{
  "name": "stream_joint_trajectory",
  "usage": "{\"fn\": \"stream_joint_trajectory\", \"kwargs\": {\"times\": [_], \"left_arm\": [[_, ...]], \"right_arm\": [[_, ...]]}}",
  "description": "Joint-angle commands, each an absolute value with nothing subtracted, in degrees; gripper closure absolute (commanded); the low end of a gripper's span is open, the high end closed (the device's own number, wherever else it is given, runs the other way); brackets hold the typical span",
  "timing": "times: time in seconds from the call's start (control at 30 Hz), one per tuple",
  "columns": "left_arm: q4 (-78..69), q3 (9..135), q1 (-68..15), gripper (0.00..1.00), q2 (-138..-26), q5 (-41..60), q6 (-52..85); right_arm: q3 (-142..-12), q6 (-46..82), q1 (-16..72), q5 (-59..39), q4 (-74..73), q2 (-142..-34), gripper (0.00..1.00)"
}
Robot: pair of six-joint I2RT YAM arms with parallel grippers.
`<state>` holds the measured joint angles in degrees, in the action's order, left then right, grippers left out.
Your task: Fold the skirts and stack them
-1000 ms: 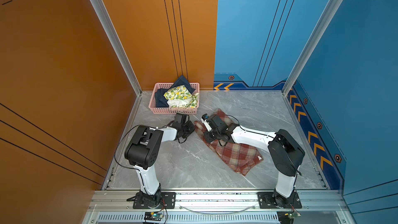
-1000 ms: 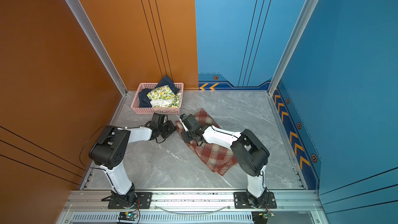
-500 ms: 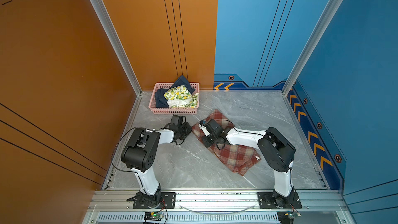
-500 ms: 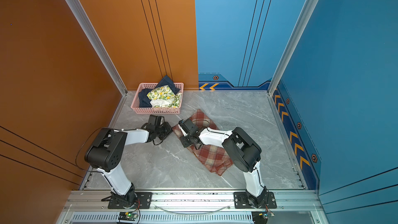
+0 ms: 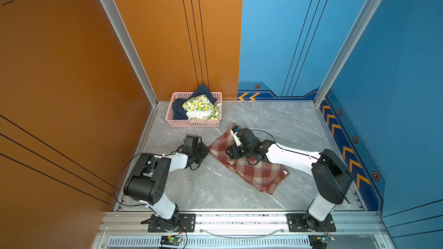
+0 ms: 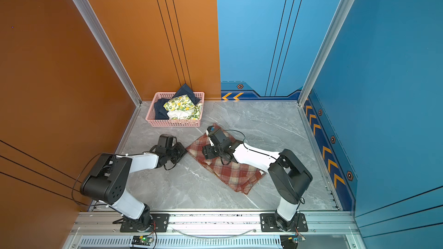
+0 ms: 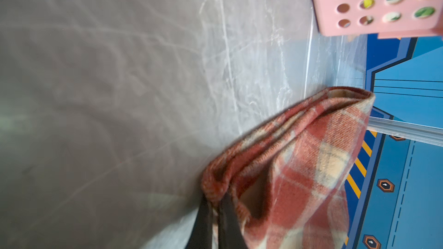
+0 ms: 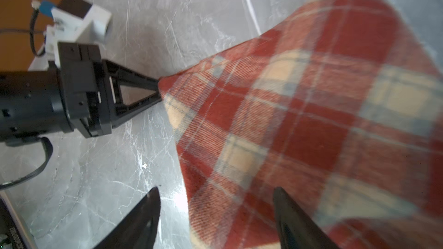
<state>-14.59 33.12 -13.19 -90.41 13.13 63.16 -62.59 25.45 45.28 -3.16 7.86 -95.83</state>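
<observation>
Looking outward from my end of the grey marbled table point(image 5: 203, 188), I first meet the rust-red and cream plaid woolly skirt point(image 5: 259, 173). It is spread slantwise across the middle, with its near end rumpled on the right side. Farther along the cloth, the right jaws stand spread wide and hold nothing. In the right wrist view one black finger point(image 8: 143, 216) hangs over bare table just off the cloth's edge and its mate hangs over the plaid, so the edge runs between them. I cannot tell whether either touches the cloth. At the skirt's left corner the left jaws are clenched on the doubled edge of the plaid, low over the table. Beyond them, against the back wall, sits the pink perforated plastic basket point(image 5: 191, 123), apart from the plaid. Inside it, the white lemon-and-green-leaf print skirt point(image 5: 197, 104) is bundled on top of the dark blue denim skirt point(image 5: 178, 111).
</observation>
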Motion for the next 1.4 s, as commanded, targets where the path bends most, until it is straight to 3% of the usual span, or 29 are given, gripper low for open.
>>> {"fn": "stream_joint_trajectory", "kwargs": {"times": [0.0, 0.17, 0.33, 0.83, 0.97, 1.07, 1.13, 1.37], "left_arm": [[-16.65, 27.52, -12.24, 1.00, -85.70, 10.01, 66.44], [-14.85, 22.56, -11.34, 1.00, -78.18, 8.69, 66.55], [-8.50, 21.24, -11.90, 1.00, -72.04, 8.00, 64.51], [11.88, 18.14, -15.64, 1.00, -58.47, 5.32, 58.93], [18.38, 19.35, -16.85, 0.71, -55.18, 5.15, 57.95], [24.56, 20.75, -16.95, 0.55, -51.36, 3.63, 56.46], [28.51, 21.28, -16.91, 0.53, -48.46, 1.78, 55.91], [31.26, 26.14, -15.59, 0.59, -44.11, -3.42, 52.03]], "right_arm": [[-56.99, 33.99, 42.90, 4.02, 9.03, -90.93, 0.25], [-49.84, 40.44, 38.27, 6.67, 11.78, -86.72, 0.25], [-48.38, 41.29, 36.48, 5.40, 11.43, -89.00, 0.25], [-73.32, 32.77, 33.71, -1.62, 11.12, -113.87, 0.25], [-81.06, 29.15, 32.17, -2.39, 13.05, -115.42, 0.24], [-81.39, 28.59, 30.43, -2.33, 13.17, -112.16, 0.23], [-79.37, 29.18, 29.35, -1.77, 13.24, -108.33, 0.22], [-65.01, 34.66, 28.54, 1.37, 13.55, -94.63, 0.22]]}}
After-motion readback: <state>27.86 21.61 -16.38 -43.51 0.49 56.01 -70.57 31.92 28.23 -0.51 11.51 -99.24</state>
